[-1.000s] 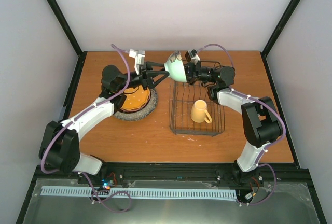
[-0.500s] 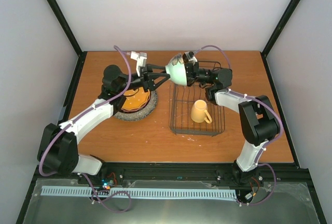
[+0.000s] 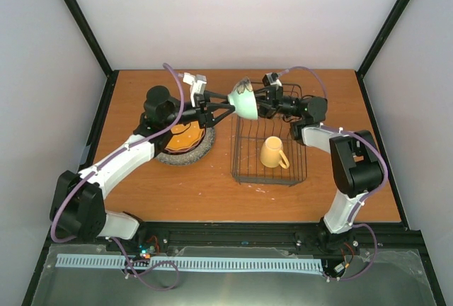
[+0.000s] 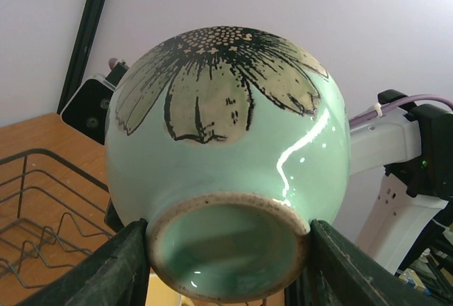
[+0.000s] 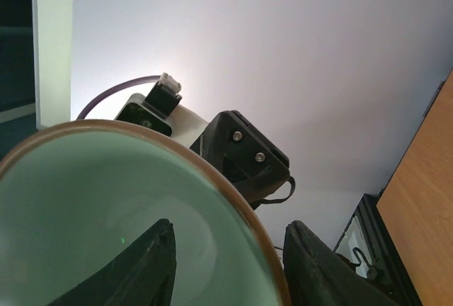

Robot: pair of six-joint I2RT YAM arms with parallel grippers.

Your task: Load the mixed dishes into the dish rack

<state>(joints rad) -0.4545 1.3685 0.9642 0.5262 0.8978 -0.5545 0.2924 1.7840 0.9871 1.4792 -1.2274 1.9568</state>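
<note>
The pale green bowl (image 3: 243, 102), with a black flower print (image 4: 226, 72), hangs in the air over the far left corner of the black wire dish rack (image 3: 244, 168). My left gripper (image 3: 221, 108) is shut on the bowl's foot ring (image 4: 226, 249). My right gripper (image 3: 260, 105) is open, with one finger inside the bowl (image 5: 85, 214) and one outside its brown rim. The yellow mug (image 3: 272, 152) lies in the rack. The orange scalloped plate (image 3: 185, 134) sits on the grey speckled plate (image 3: 192, 154), left of the rack. The dark-rimmed plate shows between these two plates.
The plate stack lies under my left forearm (image 3: 131, 154). Black frame posts and pale walls close in the wooden table (image 3: 177, 185) on three sides. The rack's raised far wire end (image 3: 287, 88) is just behind my right wrist.
The bowl has shifted slightly down towards the rack while held between both grippers. My left gripper has moved slightly down and my right wrist has drawn back to the right.
</note>
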